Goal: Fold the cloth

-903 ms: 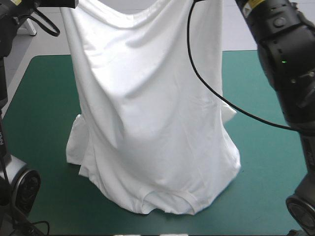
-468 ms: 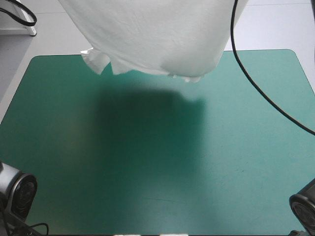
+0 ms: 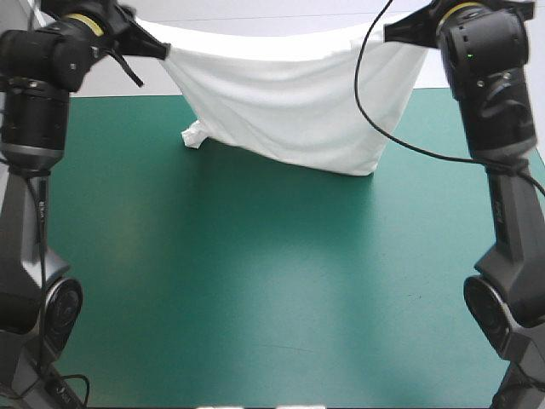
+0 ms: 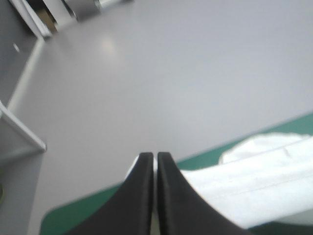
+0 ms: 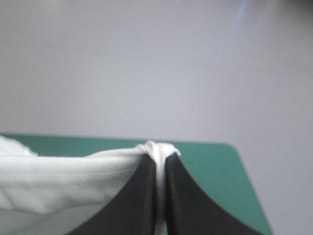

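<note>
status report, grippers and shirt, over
Left gripper shut on T-shirt, right gripper likewise. T-shirt hanging stretched between them over far side of table. Nothing in the way.

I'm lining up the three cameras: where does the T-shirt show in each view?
High view: the T-shirt hangs stretched between the left tool and right tool, over the teal-green cover's far part.
Left wrist view: the T-shirt runs off beside the left tool.
Right wrist view: the T-shirt is pinched in the right tool.
Shared landmark: the teal-green cover.
</note>
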